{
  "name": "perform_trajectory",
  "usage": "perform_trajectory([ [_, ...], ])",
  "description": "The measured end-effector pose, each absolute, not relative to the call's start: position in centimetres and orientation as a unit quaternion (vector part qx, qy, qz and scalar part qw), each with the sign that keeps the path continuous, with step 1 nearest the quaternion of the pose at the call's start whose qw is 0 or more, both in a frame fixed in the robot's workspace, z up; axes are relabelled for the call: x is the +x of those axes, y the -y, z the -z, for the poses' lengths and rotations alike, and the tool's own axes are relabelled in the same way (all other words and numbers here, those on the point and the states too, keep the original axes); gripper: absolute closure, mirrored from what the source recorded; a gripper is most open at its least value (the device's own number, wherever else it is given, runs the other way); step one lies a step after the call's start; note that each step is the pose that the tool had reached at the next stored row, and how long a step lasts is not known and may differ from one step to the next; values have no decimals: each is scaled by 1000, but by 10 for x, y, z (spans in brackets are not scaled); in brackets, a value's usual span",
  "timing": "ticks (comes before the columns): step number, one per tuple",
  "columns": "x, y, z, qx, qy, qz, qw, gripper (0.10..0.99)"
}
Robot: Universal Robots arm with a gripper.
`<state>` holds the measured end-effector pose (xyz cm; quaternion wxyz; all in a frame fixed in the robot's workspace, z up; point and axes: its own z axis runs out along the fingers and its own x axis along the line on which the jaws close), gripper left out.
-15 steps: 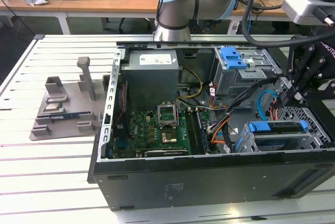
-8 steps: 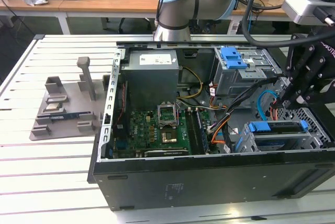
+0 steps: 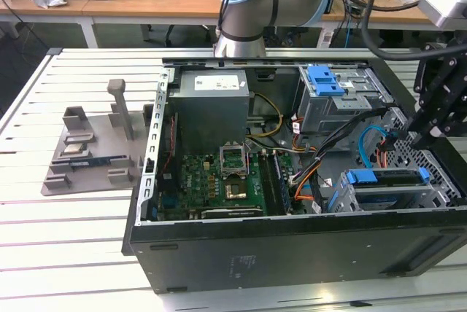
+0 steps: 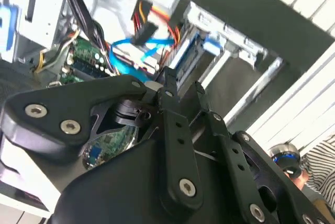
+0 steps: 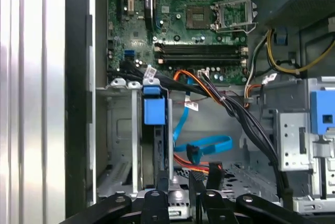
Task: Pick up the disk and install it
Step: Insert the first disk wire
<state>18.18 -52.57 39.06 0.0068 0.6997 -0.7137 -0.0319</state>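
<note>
The disk [image 3: 390, 194] is sitting in the drive cage [image 3: 341, 199], seemingly installed; the gripper [image 3: 425, 134] is hovering beside it, fingers slightly parted, holding nothing; any final seating is calling for a gentle, square push.

open black computer case [image 3: 219, 254] on white slatted table [image 3: 66, 246] | green motherboard [image 3: 219, 181] on case floor | grey power supply [image 3: 211, 104] above it in the exterior view | blue bracket [image 3: 325, 80] atop grey drive cage [image 3: 339, 111] | blue cable [image 5: 201, 145] near orange wires [image 5: 183, 75] | grey fixture [image 3: 91, 151] at exterior view's left
</note>
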Motion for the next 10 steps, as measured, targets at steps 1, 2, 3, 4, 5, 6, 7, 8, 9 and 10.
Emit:
perform_trajectory([
  [1, 184, 523, -389, 700, 714, 32, 7, 784],
  [2, 187, 517, -387, 700, 714, 32, 8, 784],
  [3, 187, 513, -386, 700, 714, 32, 8, 784],
  [4, 188, 505, -383, 700, 714, 32, 8, 784],
  [5, 188, 500, -381, 700, 714, 32, 8, 784],
  [6, 188, 496, -379, 700, 714, 32, 9, 784],
  [7, 188, 493, -377, 700, 714, 31, 9, 784],
  [8, 188, 491, -376, 700, 714, 31, 10, 784],
  [9, 188, 490, -373, 700, 714, 30, 10, 784],
  [10, 188, 490, -371, 700, 714, 29, 11, 784],
])
